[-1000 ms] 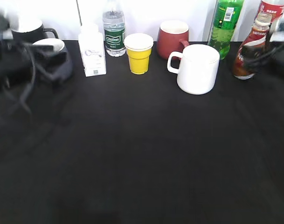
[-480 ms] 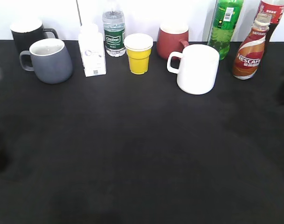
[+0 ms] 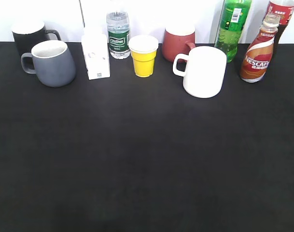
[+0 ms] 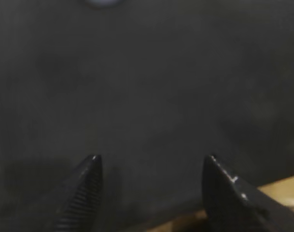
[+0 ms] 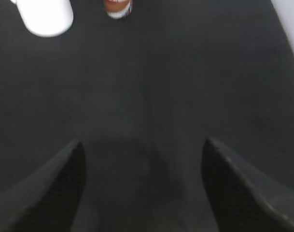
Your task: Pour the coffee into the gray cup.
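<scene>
The gray cup [image 3: 51, 63] stands upright at the back left of the black table, handle to the left. The Nescafe coffee bottle [image 3: 257, 50] stands upright at the back right; its base shows at the top of the right wrist view [image 5: 118, 7]. Neither arm shows in the exterior view. My left gripper [image 4: 151, 162] is open and empty over bare black cloth near the table's edge. My right gripper [image 5: 143, 147] is open and empty over black cloth, well short of the bottle.
Along the back stand a black mug [image 3: 29, 33], a white carton [image 3: 96, 55], a water bottle [image 3: 118, 31], a yellow cup [image 3: 144, 55], a red mug [image 3: 178, 42], a white mug [image 3: 203, 71], a green bottle [image 3: 232, 26] and a cola bottle [image 3: 282, 12].
Both arms were by the gray cup and the coffee bottle a second ago; they have pulled back out of the exterior view. Cup and bottle stand where they were.
</scene>
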{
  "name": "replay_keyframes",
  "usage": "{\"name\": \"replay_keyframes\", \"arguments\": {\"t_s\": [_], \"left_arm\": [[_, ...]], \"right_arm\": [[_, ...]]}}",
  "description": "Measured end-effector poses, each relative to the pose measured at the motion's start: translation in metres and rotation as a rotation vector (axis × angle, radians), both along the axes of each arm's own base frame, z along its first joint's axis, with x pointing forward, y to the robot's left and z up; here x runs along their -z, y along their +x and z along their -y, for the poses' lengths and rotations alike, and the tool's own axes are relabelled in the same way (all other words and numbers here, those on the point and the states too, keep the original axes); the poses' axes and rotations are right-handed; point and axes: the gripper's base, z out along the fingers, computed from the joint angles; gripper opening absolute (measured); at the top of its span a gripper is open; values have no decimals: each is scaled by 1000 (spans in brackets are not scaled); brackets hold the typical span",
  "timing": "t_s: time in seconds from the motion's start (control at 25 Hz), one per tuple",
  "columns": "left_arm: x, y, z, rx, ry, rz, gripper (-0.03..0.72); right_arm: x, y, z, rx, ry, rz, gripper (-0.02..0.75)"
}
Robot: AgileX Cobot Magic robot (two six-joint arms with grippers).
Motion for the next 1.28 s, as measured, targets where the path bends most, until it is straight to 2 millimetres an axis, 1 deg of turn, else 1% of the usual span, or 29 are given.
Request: {"name": "replay_keyframes", "arguments": {"t_s": [0.04,0.12,0.2,0.28,0.44,0.64,0.8,0.84,0.92,1.0,1.08,1.16,1.24,1.28], "left_arm": [[10,3,0,-7,24,-30,492],[11,6,0,-14,29,-11,492],[12,10,2,-13,12,39,487],[16,15,4,-11,3,62,483],[15,15,4,-11,1,69,482],[15,15,4,-11,1,69,415],[15,15,4,-11,1,69,410],[15,15,3,-33,1,69,410],[15,15,1,-145,5,69,410],[15,14,-1,-267,8,73,405],[14,7,-3,-348,1,117,379],[14,-3,-4,-387,-10,177,354],[14,-12,-4,-409,-19,231,332],[14,-13,-4,-410,-20,238,323]], "right_arm": [[14,-7,1,-3,-6,11,582],[36,-11,1,-17,-16,1,581],[45,-8,-3,-44,15,-7,581],[45,-7,-4,-50,21,-1,581],[45,-7,-4,-52,24,4,580],[44,-7,-4,-53,23,7,580],[44,-7,-4,-53,23,8,580],[44,-7,-4,-53,23,8,580],[44,-9,-4,-37,25,21,580],[44,-12,-3,34,26,43,580],[44,-17,-2,97,27,76,580],[44,-23,-2,116,29,113,580],[44,-23,-2,116,30,116,580],[44,-23,-2,116,30,116,580]]}}
